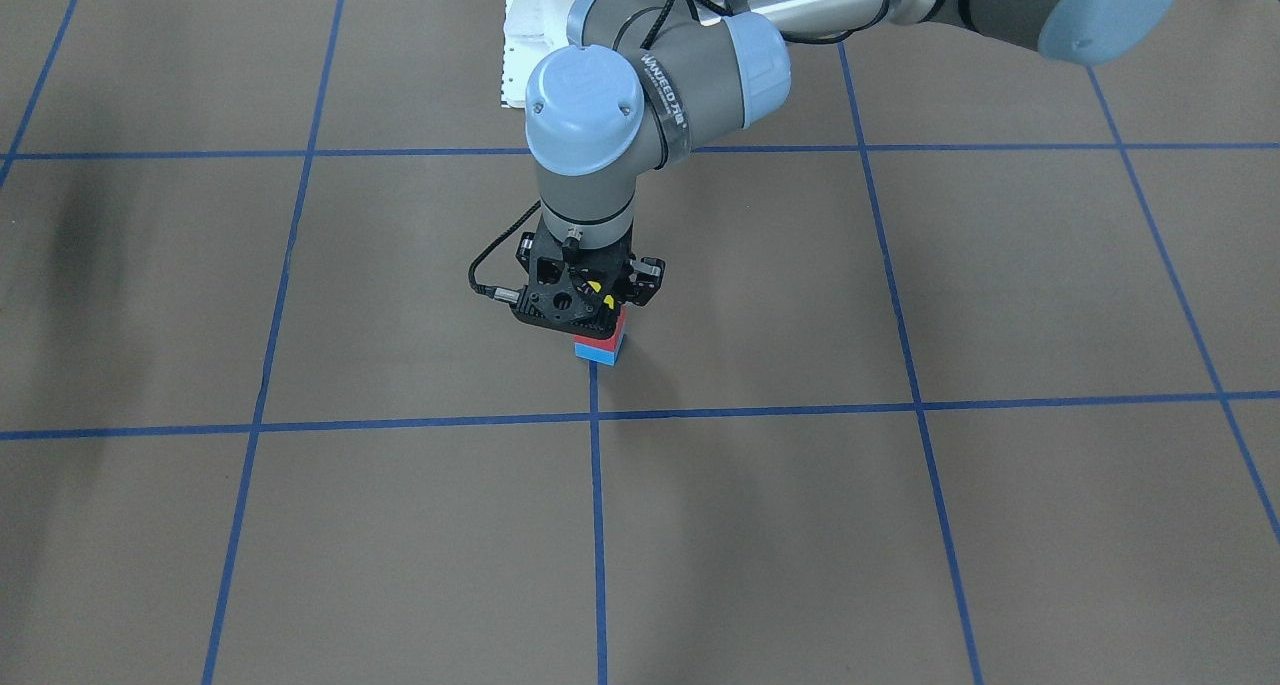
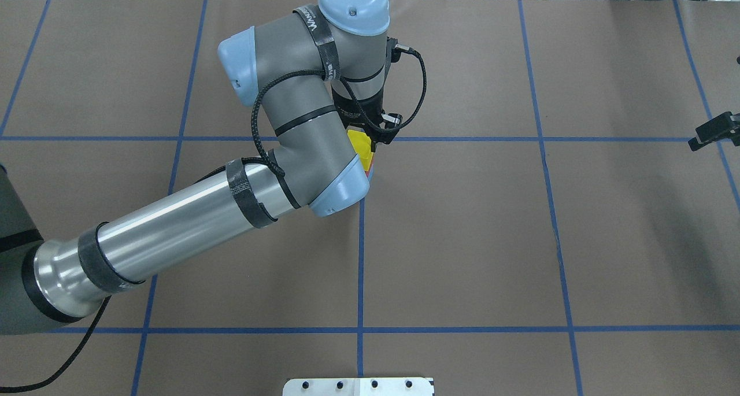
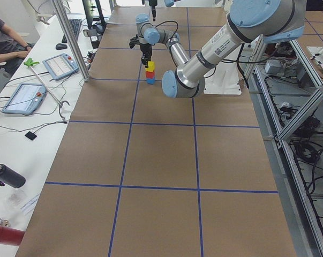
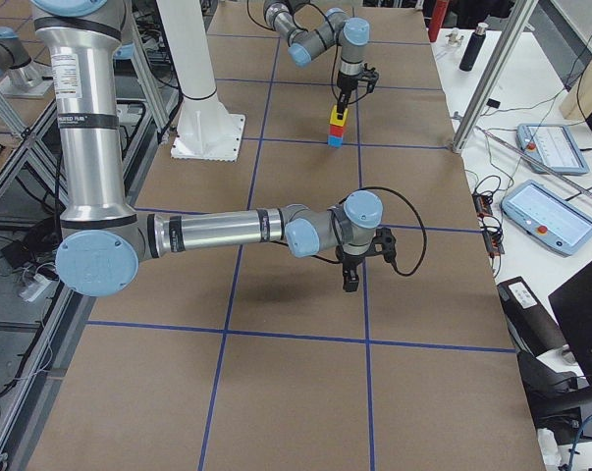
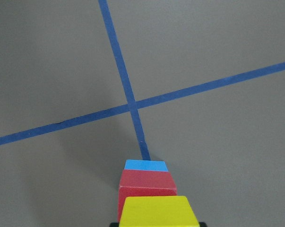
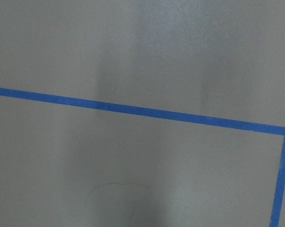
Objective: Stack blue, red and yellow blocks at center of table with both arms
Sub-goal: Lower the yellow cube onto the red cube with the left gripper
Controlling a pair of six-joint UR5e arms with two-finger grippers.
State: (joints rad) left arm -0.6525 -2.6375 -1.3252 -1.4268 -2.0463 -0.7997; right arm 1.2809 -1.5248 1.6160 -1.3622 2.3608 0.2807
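A stack stands at the tape crossing in the middle of the table: blue block (image 1: 600,355) at the bottom, red block (image 1: 619,327) on it, yellow block (image 2: 359,144) on top. The left wrist view shows yellow (image 5: 159,212), red (image 5: 146,182) and blue (image 5: 146,165) in line. My left gripper (image 1: 598,313) points straight down over the stack, its dark fingertips close against the yellow block's sides. My right gripper (image 4: 349,283) hangs empty-looking over bare table to the right; only a black part of it shows in the overhead view (image 2: 712,132).
The brown table (image 2: 462,240) carries a blue tape grid. The white robot base plate (image 2: 358,386) lies at the near edge. Tablets (image 3: 24,96), a metal post (image 3: 70,37) and a seated person are on the operators' side.
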